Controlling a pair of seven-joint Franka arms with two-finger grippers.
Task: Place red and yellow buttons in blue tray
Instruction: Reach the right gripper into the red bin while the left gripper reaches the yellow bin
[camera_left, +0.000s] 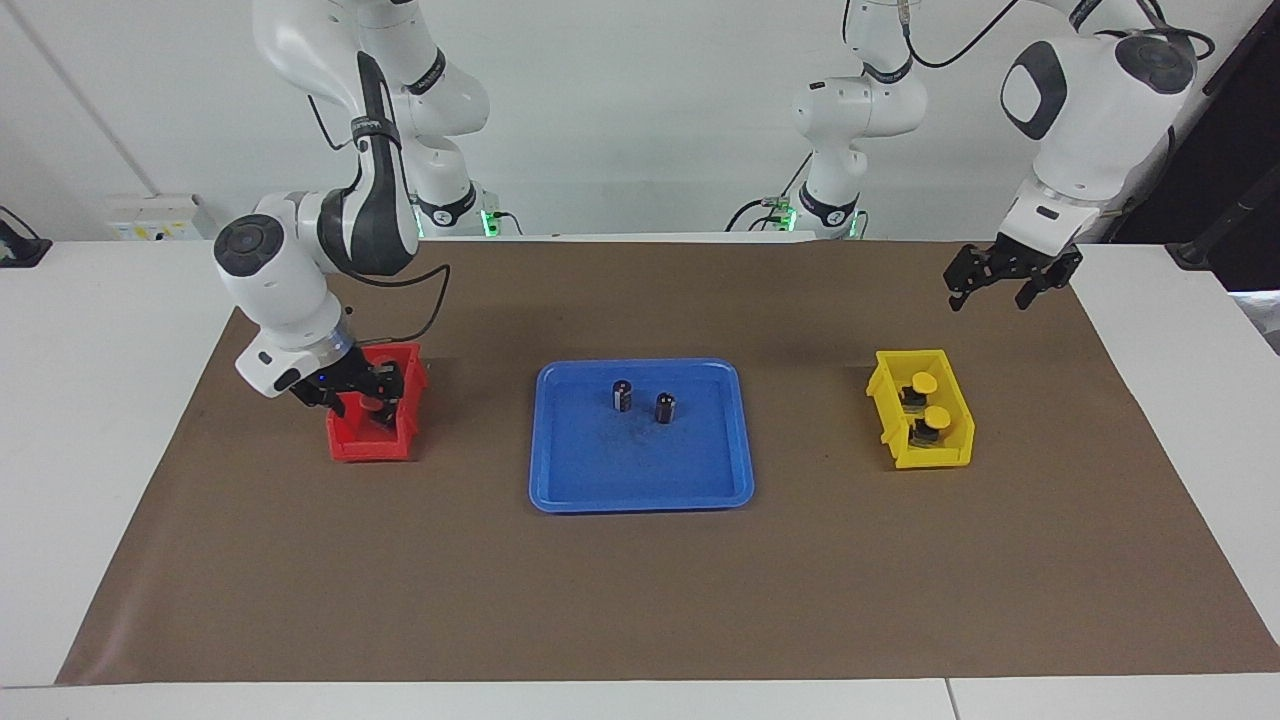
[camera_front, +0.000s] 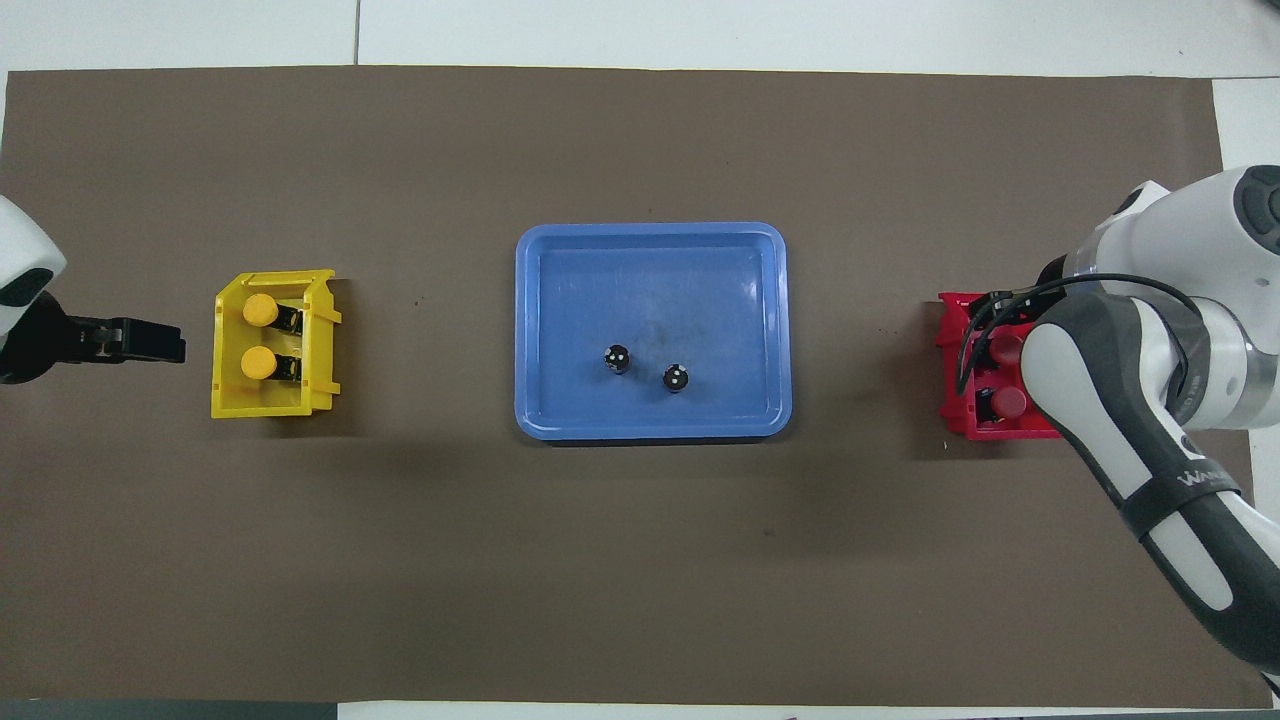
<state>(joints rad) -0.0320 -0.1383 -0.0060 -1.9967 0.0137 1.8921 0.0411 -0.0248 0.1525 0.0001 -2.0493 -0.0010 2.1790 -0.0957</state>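
A brown mat (camera_left: 640, 560) covers the table. At its centre lies the blue tray (camera_left: 640, 480), with two dark capless cylinders (camera_left: 622, 395) standing upright in the half nearer the robots, near each other but apart.

In the overhead view, the red bin (camera_front: 965, 425) sits at 3 o'clock from the tray, toward the right arm's end, and the yellow bin (camera_front: 228, 400) at 9 o'clock, toward the left arm's end (both well apart from the tray).

The right gripper (camera_left: 365, 393) is still above the red bin, coming down toward the two red buttons (camera_front: 1008, 402); its fingers are not yet closed on one. The left gripper (camera_left: 1005, 275) hangs in the air over the mat, at 1 o'clock from the yellow bin in the facing view, fingers spread apart and holding nothing.

The two yellow buttons (camera_front: 259, 362) lie in the yellow bin, caps toward the left arm's end.
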